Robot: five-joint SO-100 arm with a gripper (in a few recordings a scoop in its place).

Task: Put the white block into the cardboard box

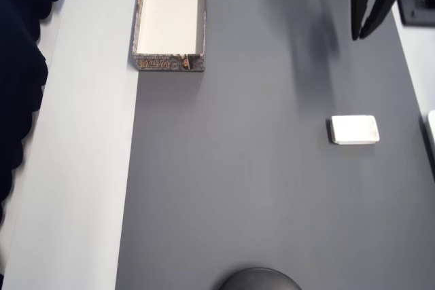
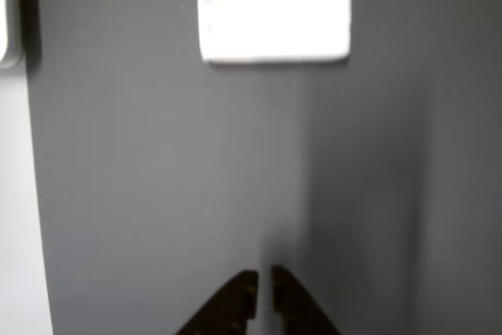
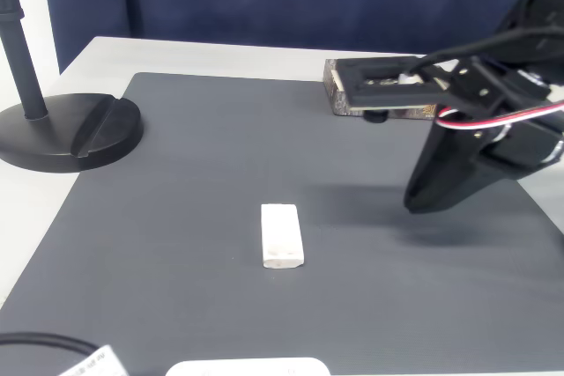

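White block [image 1: 354, 130] lies flat on the grey mat [image 1: 258, 188], near the mat's right edge in the overhead view, touching nothing. Cardboard box [image 1: 171, 18] sits at the mat's top-left corner, partly off it, well apart from the block. Gripper [image 1: 363, 35], near the top-right corner, has fingertips almost pressed together, pinching nothing.

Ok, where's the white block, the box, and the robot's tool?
white block [image 1: 354, 130], overhead view, middle of its flat top.
cardboard box [image 1: 171, 11], overhead view, bare cream floor inside.
tool [image 1: 364, 34], overhead view, between its two black fingertips.
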